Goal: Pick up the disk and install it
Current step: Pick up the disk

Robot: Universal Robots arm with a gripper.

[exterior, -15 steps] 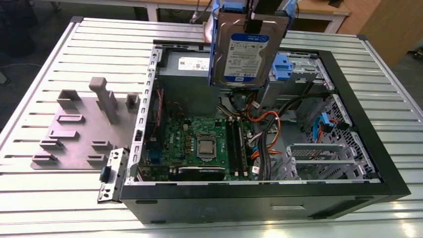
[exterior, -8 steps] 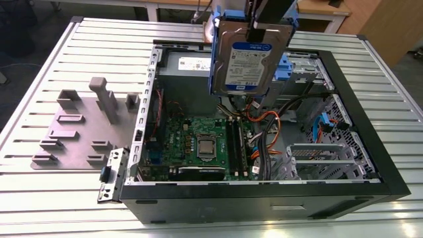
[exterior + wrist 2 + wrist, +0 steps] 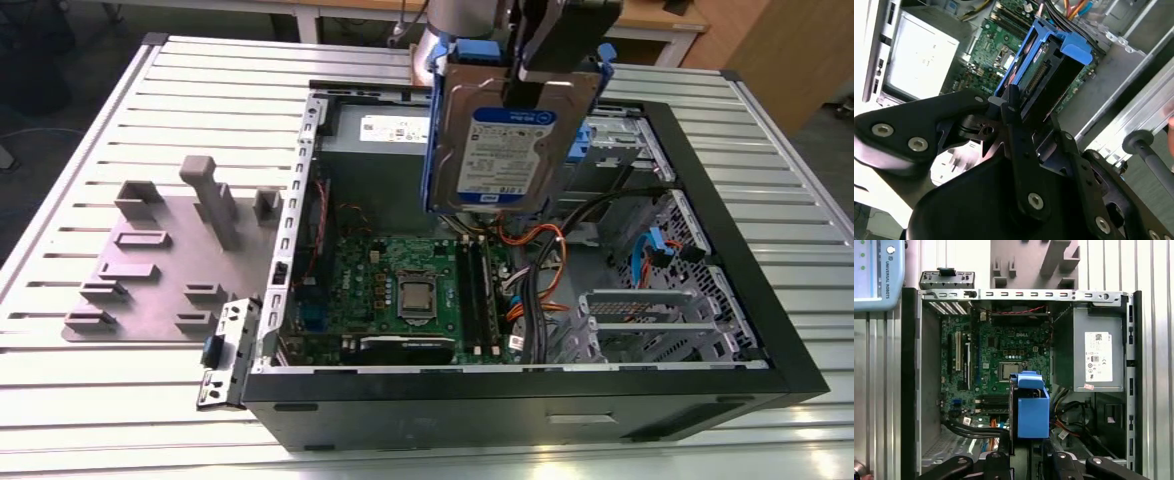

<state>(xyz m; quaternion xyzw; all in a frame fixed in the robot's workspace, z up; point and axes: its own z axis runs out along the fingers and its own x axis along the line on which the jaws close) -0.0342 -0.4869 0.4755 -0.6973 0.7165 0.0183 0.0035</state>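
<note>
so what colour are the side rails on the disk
Blue: the rails frame the silver disk. Shows best in the exterior view.

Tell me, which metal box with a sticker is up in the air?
The disk with blue side rails: the gripper holds it above the open computer. The bigger grey box sits down inside the computer.

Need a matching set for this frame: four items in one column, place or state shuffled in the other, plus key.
1 disk
2 grey metal box
3 circuit board
4 grey fixture plate

A on the table, outside the case
B held by the gripper above the open case
C green, on the case floor
D inside the case, white label on it

Pairs: 1-B, 2-D, 3-C, 4-A
</note>
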